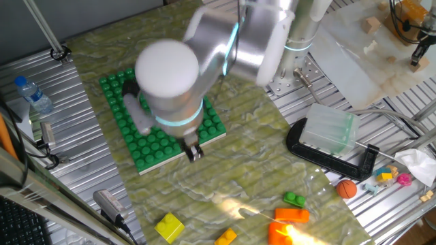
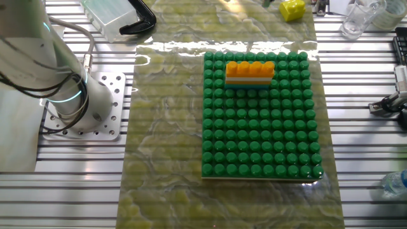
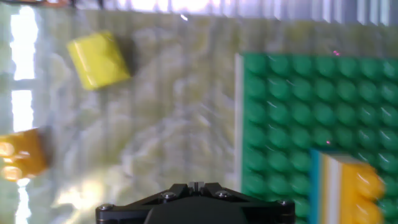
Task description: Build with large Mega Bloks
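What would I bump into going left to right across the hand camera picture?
Yellow-orange studded plastic brick → plain yellow plastic block → green studded baseplate → stacked bar with cyan, white and yellow-orange layers.

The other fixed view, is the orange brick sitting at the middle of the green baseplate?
No, the orange brick sits stacked near the far edge of the green baseplate.
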You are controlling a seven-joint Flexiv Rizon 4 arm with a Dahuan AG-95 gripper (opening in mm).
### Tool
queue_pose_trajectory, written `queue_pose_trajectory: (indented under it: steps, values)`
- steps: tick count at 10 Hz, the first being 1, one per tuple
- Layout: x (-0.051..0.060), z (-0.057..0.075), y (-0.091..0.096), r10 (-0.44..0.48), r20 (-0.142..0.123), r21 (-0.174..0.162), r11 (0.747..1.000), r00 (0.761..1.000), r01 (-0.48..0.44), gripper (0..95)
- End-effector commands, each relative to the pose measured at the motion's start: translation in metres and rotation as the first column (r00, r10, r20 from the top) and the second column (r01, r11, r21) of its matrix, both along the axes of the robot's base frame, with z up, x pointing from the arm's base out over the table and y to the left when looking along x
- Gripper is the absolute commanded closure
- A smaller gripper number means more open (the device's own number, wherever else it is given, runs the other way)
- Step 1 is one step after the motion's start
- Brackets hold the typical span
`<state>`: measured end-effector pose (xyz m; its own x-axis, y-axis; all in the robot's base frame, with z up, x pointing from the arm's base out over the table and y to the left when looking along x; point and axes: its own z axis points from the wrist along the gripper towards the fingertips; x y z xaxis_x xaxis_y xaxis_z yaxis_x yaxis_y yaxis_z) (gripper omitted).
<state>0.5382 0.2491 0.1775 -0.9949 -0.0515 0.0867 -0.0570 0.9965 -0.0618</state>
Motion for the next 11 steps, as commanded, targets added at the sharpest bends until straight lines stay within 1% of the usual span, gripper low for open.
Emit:
queue_pose_trajectory:
  steps: [1, 2, 4, 5, 6, 7, 8, 9, 10, 11]
  values:
    - [-0.0042, 0.0011, 0.021, 0.042, 0.026, 0.07, 0.997, 0.999, -0.044, 95.0]
    - [-0.0042, 0.0011, 0.021, 0.042, 0.027, 0.069, 0.997, 0.999, -0.044, 95.0]
    - [-0.0042, 0.0011, 0.021, 0.045, 0.046, 0.058, 0.997, 0.998, -0.048, 95.0]
    - [-0.0042, 0.0011, 0.021, 0.066, 0.037, 0.049, 0.997, 0.997, -0.067, 95.0]
    - [-0.0042, 0.0011, 0.021, 0.095, 0.029, 0.025, 0.995, 0.995, -0.096, 95.0]
    - [-0.0042, 0.0011, 0.021, 0.126, 0.019, -0.071, 0.99, 0.992, -0.125, 95.0]
    - [-0.0042, 0.0011, 0.021, 0.135, 0.021, -0.084, 0.988, 0.991, -0.133, 95.0]
    - [-0.0042, 0.0011, 0.021, 0.14, 0.028, -0.079, 0.987, 0.99, -0.137, 95.0]
    - [-0.0042, 0.0011, 0.021, 0.165, 0.025, -0.067, 0.984, 0.986, -0.163, 95.0]
    - [-0.0042, 0.0011, 0.021, 0.175, 0.019, -0.064, 0.983, 0.984, -0.174, 95.0]
